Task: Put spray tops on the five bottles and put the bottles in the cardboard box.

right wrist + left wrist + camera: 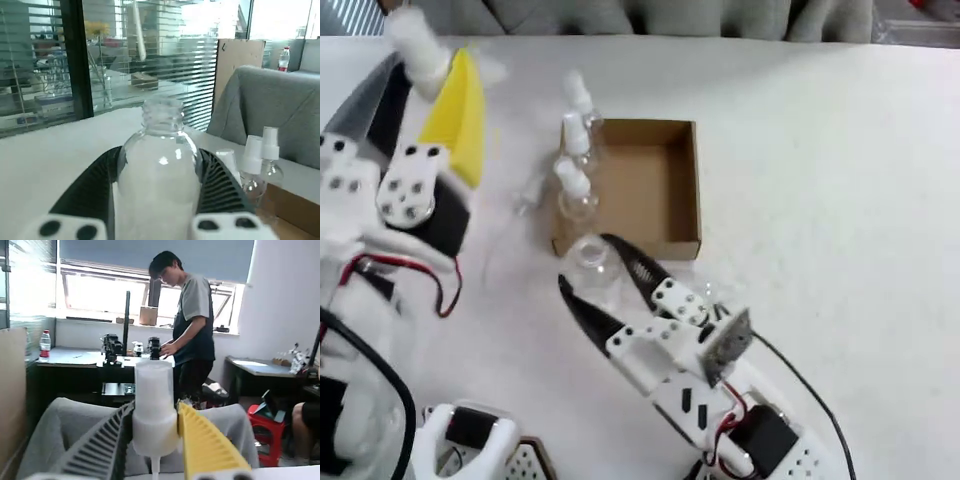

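Observation:
My left gripper (430, 60), with one yellow and one grey finger, is raised at the table's far left and shut on a white spray top (415, 45) (153, 405), whose tube hangs down. My right gripper (583, 262) (159, 155) has its black fingers closed around an upright clear bottle (588, 260) (160, 170) with a bare threaded neck, just in front of the cardboard box (650, 185). Three clear bottles with white spray tops (575, 140) (252, 170) stand in a row at the box's left wall; I cannot tell whether they are inside it.
The cardboard box (290, 205) lies right behind the held bottle. A faint clear object (530, 190) rests on the table left of the box. White tabletop stretches open to the right of the box. Grey chair backs line the far edge.

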You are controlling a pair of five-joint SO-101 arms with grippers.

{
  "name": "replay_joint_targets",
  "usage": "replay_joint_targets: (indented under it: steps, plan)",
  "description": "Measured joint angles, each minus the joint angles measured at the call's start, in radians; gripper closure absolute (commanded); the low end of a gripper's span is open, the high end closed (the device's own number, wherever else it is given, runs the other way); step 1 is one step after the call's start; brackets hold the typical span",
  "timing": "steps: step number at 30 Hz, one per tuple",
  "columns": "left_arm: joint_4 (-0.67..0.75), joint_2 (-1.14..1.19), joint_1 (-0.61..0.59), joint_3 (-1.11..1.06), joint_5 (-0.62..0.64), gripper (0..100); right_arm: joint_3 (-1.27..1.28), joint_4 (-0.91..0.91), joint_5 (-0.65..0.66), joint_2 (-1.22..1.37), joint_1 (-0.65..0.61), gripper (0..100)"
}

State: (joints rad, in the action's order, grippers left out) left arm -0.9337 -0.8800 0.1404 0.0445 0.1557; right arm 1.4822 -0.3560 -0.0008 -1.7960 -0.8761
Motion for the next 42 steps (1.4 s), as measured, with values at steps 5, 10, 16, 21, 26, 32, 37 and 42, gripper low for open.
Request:
replay_joint_targets:
  steps: [5,10,16,21,26,32,37,42]
  plan:
    - [0.017,0.060,0.089,0.017,0.018,98,0.026,0.000,0.000,-0.005,0.005,98.3]
    - [0.017,0.101,0.172,0.017,0.006,98,0.071,0.032,0.000,0.002,0.025,98.3]
    - [0.017,0.086,0.199,0.000,-0.032,98,0.074,0.058,0.000,0.002,0.080,98.3]
    - [0.008,0.101,0.203,-0.044,-0.032,98,0.078,0.068,0.000,0.000,0.081,98.3]
    - [-0.020,0.100,0.230,-0.044,-0.032,98,0.083,0.068,0.000,0.002,0.081,98.3]
    - [-0.034,0.098,0.261,-0.044,0.000,98,0.083,0.068,0.002,0.002,0.083,98.3]
    - [-0.060,0.098,0.275,-0.044,0.006,98,0.083,0.068,0.002,0.002,0.083,98.3]
    - [-0.104,0.098,0.278,-0.044,0.008,98,0.083,0.068,0.002,0.002,0.083,98.3]
